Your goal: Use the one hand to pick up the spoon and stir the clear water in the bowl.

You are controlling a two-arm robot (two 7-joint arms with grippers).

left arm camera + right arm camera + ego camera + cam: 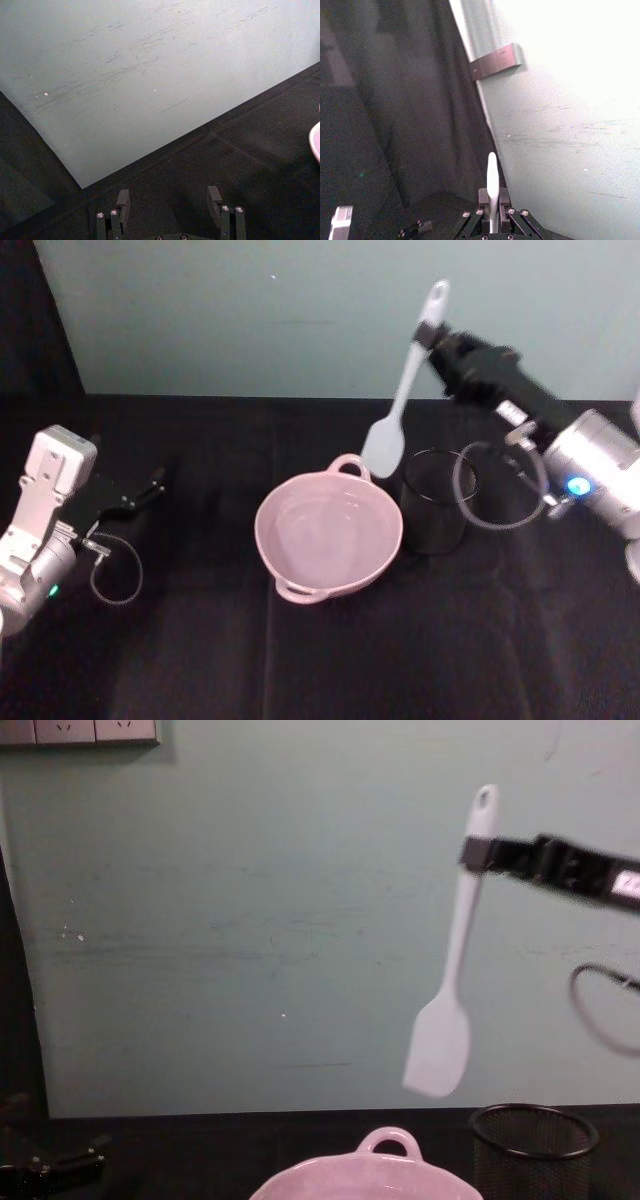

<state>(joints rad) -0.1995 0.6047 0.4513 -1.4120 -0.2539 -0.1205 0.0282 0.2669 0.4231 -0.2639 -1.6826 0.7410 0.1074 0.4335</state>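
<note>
My right gripper [428,337] is shut on the upper handle of the white spoon [405,390] and holds it in the air. The spoon hangs nearly upright, its flat head just beyond the far rim of the pink bowl [259,535]. In the chest view the spoon [455,950] hangs well above the bowl [330,1172], pinched by the right gripper [478,853]. In the right wrist view the spoon handle [492,180] stands up between the closed jaws of the right gripper [492,201]. Clear water lies in the bowl. My left gripper [150,485] hovers over the table at the far left, and in its wrist view the left gripper [169,205] is open with nothing in it.
A black wire-mesh cup [435,502] stands on the black tablecloth just right of the bowl, under the right arm; the chest view shows the cup [530,1145] too. A pale green wall [250,320] closes the back of the table. A cable loop [118,575] hangs by the left wrist.
</note>
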